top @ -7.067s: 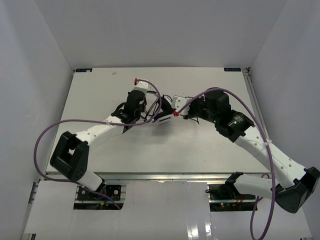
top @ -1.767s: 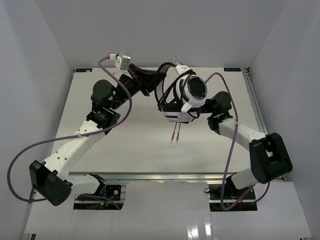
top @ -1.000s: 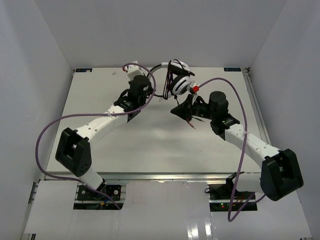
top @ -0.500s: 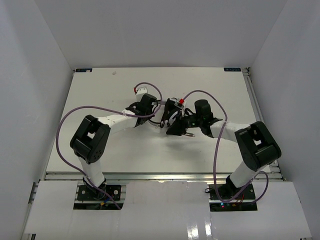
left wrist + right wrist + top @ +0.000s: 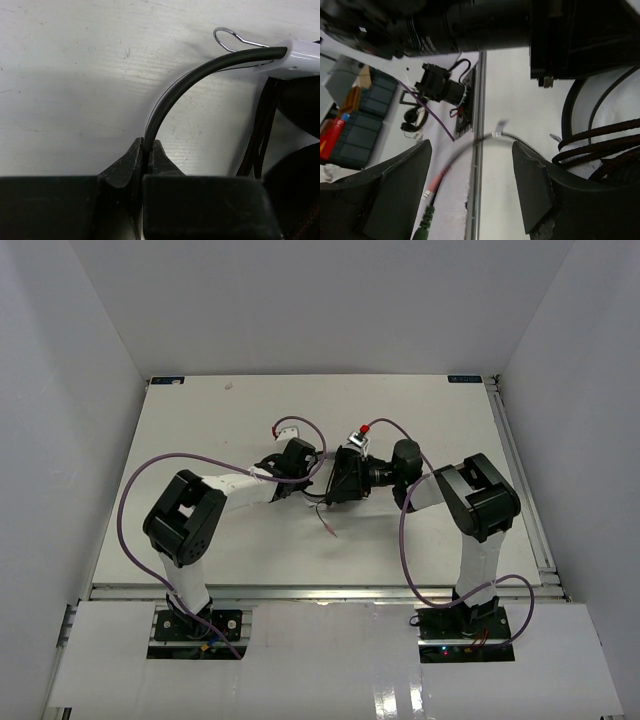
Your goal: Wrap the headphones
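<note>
The headphones point(image 5: 323, 484) lie on the table between my two grippers, largely hidden by them from above. My left gripper point(image 5: 147, 147) is shut on the thin black headband point(image 5: 167, 92), which arcs up to a white end piece point(image 5: 300, 60). A black ear pad point(image 5: 300, 105) and braided black cable point(image 5: 262, 125) show at the right. My right gripper point(image 5: 470, 185) is open. The loose cable end, with its pink plug point(image 5: 440, 177) and green plug point(image 5: 422, 222), runs between the fingers untouched. Cable turns point(image 5: 600, 140) are wound round the headset. The plugs point(image 5: 328, 527) are in the air above the table.
Purple robot cables point(image 5: 150, 475) loop beside both arms. The table's near edge rail point(image 5: 479, 150) runs under the right gripper's view. White walls enclose the table point(image 5: 200, 420) on three sides. The right arm point(image 5: 480, 500) is folded tightly.
Both arms brought the headphones down from mid-air to the table and nearer. My right gripper opened and let go of the cable; the plugs dropped forward. The left stayed shut.
</note>
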Motion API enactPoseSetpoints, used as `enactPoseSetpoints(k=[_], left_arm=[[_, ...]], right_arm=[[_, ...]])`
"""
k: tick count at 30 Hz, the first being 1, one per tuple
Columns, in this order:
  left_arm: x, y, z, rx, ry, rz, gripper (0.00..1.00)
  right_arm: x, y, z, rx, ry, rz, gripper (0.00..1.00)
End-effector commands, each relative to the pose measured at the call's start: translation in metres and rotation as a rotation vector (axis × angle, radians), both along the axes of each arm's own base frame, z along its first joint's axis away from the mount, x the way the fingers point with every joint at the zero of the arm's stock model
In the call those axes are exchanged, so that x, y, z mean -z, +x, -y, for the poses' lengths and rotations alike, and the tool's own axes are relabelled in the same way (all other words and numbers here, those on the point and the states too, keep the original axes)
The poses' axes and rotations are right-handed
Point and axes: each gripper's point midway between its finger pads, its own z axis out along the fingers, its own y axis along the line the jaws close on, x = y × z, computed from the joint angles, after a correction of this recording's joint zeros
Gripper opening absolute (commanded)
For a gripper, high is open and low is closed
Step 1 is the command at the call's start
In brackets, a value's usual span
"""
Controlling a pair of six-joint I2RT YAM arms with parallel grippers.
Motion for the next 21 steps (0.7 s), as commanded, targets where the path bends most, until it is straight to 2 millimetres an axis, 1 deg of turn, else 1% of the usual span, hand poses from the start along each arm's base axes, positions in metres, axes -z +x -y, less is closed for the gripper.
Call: enactPoseSetpoints(k=[1,3,6,7,10,11,12,14,16,18,19,20,21], left_arm=[[-0.020,-0.011,0.023,0.067,-0.097,0.016,0.00],[-0.018,-0.014,0.021,0.060,-0.103,0.010,0.00],[-0.016,-0.017,0.020,0.056,-0.104,0.004,0.00],[-0.015,-0.017,0.019,0.055,-0.102,0.004,0.00],[-0.011,-0.018,0.018,0.053,-0.093,-0.003,0.00],[-0.011,-0.018,0.017,0.051,-0.092,-0.003,0.00],[-0.009,-0.018,0.017,0.049,-0.088,-0.004,0.00],[-0.008,-0.018,0.014,0.044,-0.072,-0.004,0.00],[-0.009,-0.017,0.011,0.040,-0.052,0.003,0.00],[-0.018,-0.014,0.010,0.043,-0.042,0.021,0.00],[-0.024,-0.012,0.010,0.047,-0.038,0.032,0.03],[-0.031,-0.009,0.011,0.051,-0.038,0.045,0.09],[-0.039,-0.007,0.012,0.053,-0.046,0.059,0.20]], right_arm=[[-0.061,0.039,0.009,0.106,0.209,0.179,0.73],[-0.070,0.052,0.014,0.136,0.233,0.185,0.73],[-0.083,0.061,0.022,0.159,0.256,0.208,0.72],[-0.083,0.061,0.022,0.160,0.255,0.209,0.72],[-0.096,0.060,0.022,0.154,0.262,0.244,0.73],[-0.096,0.062,0.022,0.151,0.257,0.251,0.73],[-0.106,0.060,0.023,0.141,0.258,0.289,0.74],[-0.118,0.057,0.025,0.119,0.250,0.349,0.75],[-0.124,0.051,0.028,0.073,0.224,0.444,0.79],[-0.132,0.047,0.033,0.066,0.188,0.461,0.80],[-0.133,0.047,0.036,0.074,0.161,0.467,0.81],[-0.135,0.047,0.040,0.088,0.138,0.505,0.81],[-0.145,0.052,0.041,0.120,0.147,0.655,0.82]])
